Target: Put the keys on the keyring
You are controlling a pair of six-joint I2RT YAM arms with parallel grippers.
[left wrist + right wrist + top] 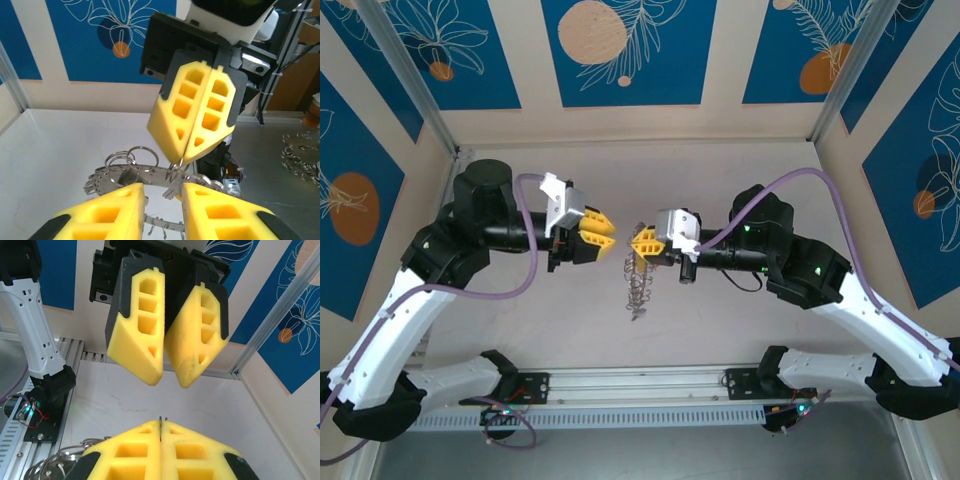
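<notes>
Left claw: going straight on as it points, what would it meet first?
Probably the keyring, hanging from the shut right claw just ahead of the open left claw; the right claw itself comes next. Depth is unclear.

The left pincer (pixel 609 238) and the right pincer (pixel 640 243) faced each other tip to tip above the middle of the table (pixel 740 330), just apart. The keyring (pixel 638 285) hung from the right pincer, below both tips.

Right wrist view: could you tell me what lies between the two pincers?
In the right wrist view, bare table separates left pincer and right pincer, save a thin metal tip in the latter.
</notes>
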